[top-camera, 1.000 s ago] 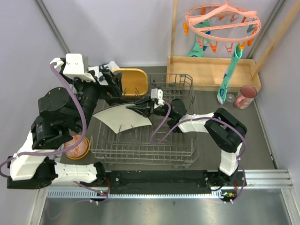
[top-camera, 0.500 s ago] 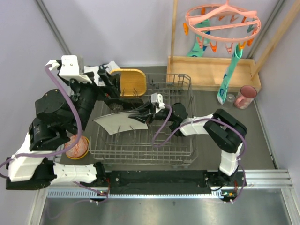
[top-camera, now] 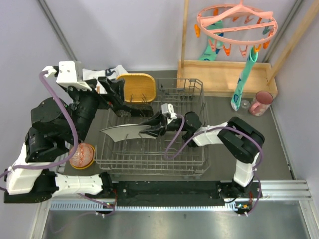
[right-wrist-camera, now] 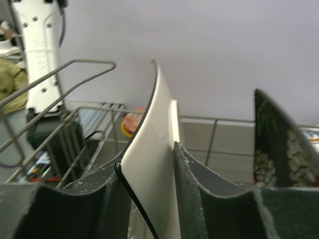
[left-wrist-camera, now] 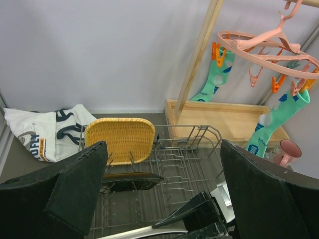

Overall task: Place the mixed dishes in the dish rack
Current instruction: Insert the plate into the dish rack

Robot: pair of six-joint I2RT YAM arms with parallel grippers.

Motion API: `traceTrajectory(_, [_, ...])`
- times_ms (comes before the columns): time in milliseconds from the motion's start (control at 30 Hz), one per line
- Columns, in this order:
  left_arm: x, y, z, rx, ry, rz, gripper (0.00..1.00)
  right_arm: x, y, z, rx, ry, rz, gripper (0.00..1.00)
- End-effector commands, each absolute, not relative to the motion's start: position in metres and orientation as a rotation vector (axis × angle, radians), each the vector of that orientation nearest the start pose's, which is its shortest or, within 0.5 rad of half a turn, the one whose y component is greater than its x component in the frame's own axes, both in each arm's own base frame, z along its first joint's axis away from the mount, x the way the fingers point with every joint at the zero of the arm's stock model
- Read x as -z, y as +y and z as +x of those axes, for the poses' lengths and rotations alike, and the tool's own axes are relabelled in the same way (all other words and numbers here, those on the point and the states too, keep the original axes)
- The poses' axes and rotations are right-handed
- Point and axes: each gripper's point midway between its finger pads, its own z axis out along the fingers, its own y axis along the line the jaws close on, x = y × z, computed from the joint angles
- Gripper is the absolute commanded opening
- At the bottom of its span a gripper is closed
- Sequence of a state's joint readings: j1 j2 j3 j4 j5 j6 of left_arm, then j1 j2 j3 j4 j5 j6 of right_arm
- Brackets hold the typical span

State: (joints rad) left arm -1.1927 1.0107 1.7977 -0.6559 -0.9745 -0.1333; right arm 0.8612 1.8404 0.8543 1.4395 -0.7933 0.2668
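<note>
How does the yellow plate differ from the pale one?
The yellow plate is woven-textured and stands free at the far end of the rack. The pale plate is smooth, mid-rack, between the fingers of the right end effector. From above, the yellow plate shows its face, the pale plate mostly its edge. Both stand in the rack.

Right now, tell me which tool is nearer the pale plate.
Right: the right tool straddles the pale plate; the left tool hovers apart, by the yellow plate.

Top external: overhead from the near edge, looking down, wide. Left wrist: above the dish rack (left-wrist-camera: 179, 159), facing the far wall (left-wrist-camera: 124, 50). Right wrist: close, inside the rack. All share it.
</note>
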Motion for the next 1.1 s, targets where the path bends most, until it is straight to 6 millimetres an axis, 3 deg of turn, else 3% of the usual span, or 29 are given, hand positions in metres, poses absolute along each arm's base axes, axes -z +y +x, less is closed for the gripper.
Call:
traceTrajectory(0, [-0.535,-0.128,0.203,0.384,1.508,-0.021,0.99,-0.245,0.422,0.147,-1.55,0.748,-1.211,0.38])
traceTrajectory(233, [-0.529,-0.132,0.203,0.384,1.52,-0.019,0.99,-0.237,0.412,0.158,-1.541,0.804,-1.191,0.53])
traceTrajectory(433, [-0.526,-0.132,0.205,0.373,1.525,-0.022,0.99,-0.253,0.4,0.176,-1.507,0.801,-1.151,0.73])
traceTrajectory(667, [-0.524,-0.13,0.205,0.362,1.527,-0.033,0.99,-0.305,0.378,0.201,-1.446,0.727,-1.102,0.76])
traceTrajectory(833, [-0.52,-0.13,0.206,0.36,1.532,-0.043,0.99,-0.348,0.346,0.223,-1.374,0.72,-1.016,0.8])
traceTrajectory(933, [-0.517,-0.133,0.206,0.36,1.537,-0.038,0.99,-0.359,0.328,0.231,-1.333,0.758,-0.983,0.85])
traceTrajectory(1000, [-0.515,-0.135,0.207,0.358,1.542,-0.032,0.99,-0.379,0.313,0.227,-1.287,0.75,-0.962,0.87])
traceTrajectory(1067, [-0.514,-0.138,0.207,0.358,1.545,-0.025,0.99,-0.387,0.302,0.234,-1.212,0.845,-0.917,0.9])
